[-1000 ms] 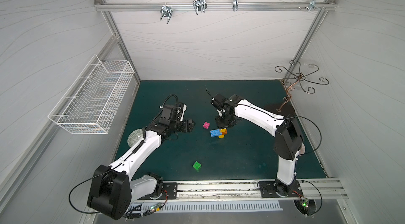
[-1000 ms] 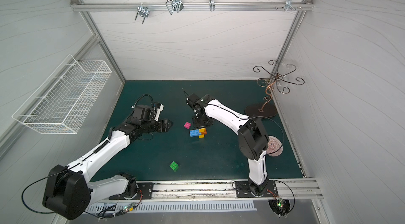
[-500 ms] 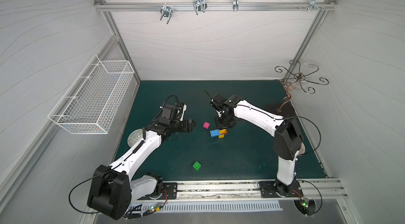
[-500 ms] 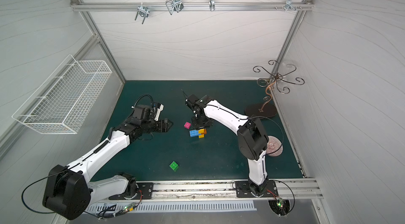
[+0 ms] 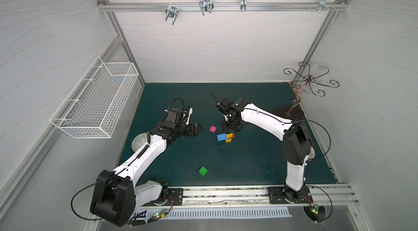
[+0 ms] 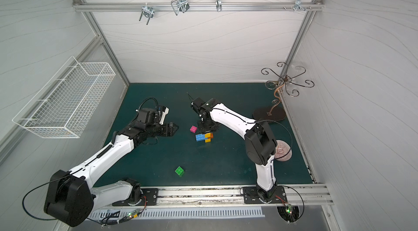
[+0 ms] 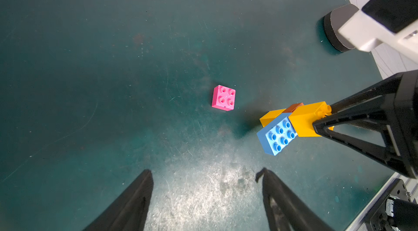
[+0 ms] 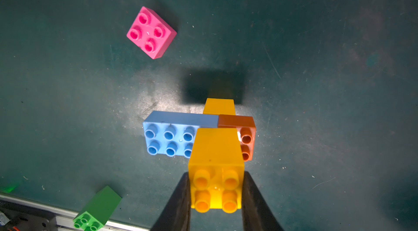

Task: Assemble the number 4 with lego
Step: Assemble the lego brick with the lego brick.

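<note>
The 4 is roughly two-thirds done, I'd say. Four bricks are already clicked together into one figure (image 5: 222,137) in the middle of the desk (image 5: 248,162). There's a lower yellow brick (image 8: 219,106) at the bottom, then the blue bar (image 8: 169,141) and the orange brick (image 8: 246,139) end to end across it, and a top yellow brick (image 8: 216,150) sitting on those.

What's left is the pink brick (image 8: 151,32) and the green brick (image 5: 203,170), both loose and studs-up. Pink sits near the figure on the left arm's side. Green is well apart, out toward the front rail.

The right gripper (image 8: 216,174) comes in from above and pinches the top yellow brick by its two sides. I can't tell whether the figure's bottom rests on the desk or hangs just off it. The left gripper (image 7: 204,171) is spread wide and empty, well above the desk, with pink lying ahead of it and nothing touching.

Looks-wise, the blue bar juts out a long way on one side and orange only pokes out a little on the other. The seams look flush from the right wrist view. My guess is pink goes on next, but that's just a guess.
</note>
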Controlling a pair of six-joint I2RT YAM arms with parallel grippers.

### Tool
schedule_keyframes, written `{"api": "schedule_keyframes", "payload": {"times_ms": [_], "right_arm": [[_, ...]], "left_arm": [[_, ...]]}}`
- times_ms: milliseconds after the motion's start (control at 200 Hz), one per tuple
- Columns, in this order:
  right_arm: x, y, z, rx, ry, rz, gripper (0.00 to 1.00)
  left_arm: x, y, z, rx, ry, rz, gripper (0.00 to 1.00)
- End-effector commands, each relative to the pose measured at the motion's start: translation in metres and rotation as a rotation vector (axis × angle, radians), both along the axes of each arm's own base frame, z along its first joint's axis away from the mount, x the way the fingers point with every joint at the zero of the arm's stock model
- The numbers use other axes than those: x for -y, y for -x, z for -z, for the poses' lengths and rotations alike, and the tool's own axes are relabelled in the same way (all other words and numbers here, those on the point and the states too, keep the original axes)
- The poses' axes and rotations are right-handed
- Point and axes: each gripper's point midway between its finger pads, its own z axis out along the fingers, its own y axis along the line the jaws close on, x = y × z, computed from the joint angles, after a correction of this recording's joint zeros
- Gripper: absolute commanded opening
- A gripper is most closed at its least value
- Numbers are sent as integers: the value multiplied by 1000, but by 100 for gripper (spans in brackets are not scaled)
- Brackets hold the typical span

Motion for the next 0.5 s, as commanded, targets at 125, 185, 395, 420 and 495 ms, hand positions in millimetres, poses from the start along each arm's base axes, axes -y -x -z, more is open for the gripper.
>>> {"api": "schedule_keyframes", "payload": {"times_ms": [125, 185, 395, 420, 495], "right_arm": [[17, 22, 52, -104, 144, -44, 6], [17, 25, 55, -105, 151, -52, 5], [22, 30, 62, -79, 163, -75, 4], [23, 30, 64, -81, 165, -79, 4], [25, 33, 68, -89, 176, -91, 4]], "left_arm": [[1, -8, -13, 45, 17, -6, 78], [1, -8, -13, 46, 16, -7, 78], [1, -9, -14, 49, 15, -7, 78], [1, -9, -14, 49, 15, -7, 78], [1, -9, -14, 48, 14, -7, 78]]}}
